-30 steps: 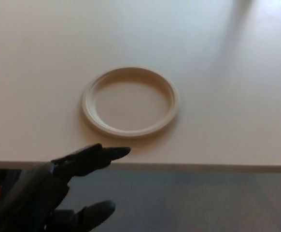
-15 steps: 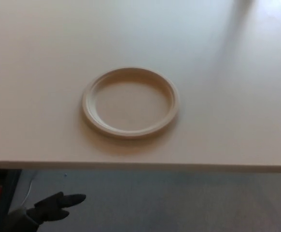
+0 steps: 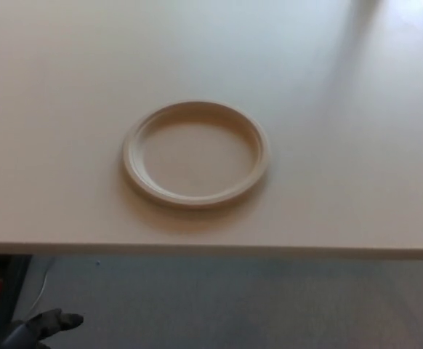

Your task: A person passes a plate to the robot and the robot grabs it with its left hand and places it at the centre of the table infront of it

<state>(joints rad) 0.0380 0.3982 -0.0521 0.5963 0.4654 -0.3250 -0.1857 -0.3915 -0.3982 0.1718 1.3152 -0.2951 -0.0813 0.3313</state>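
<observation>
Down in the bottom left corner of the view, only a small bit of the robot's black left hand [image 3: 46, 323] pokes in. It sits low, below the table's front edge and over the grey floor [image 3: 255, 305]. It holds nothing, but so little of it shows that you cannot tell if it is spread out or curled up. It is well apart from the plate. The right hand does not show at all.

Up from the hand comes the front edge of the wide, pale cream table [image 3: 342, 218], which runs straight across the view. The tabletop fills most of the view above that edge.

On the table lies the round, cream-coloured plate [image 3: 195, 198] with a raised rim. It lies flat, right side up, with nothing in it. It sits about midway between the left and right sides of the table that show, a little nearer the front edge than the back. A soft shadow lies along its near rim. Nothing touches the plate.

A tiny red thing sits at the far left edge, beside the hand, too blurry to tell what it is.
</observation>
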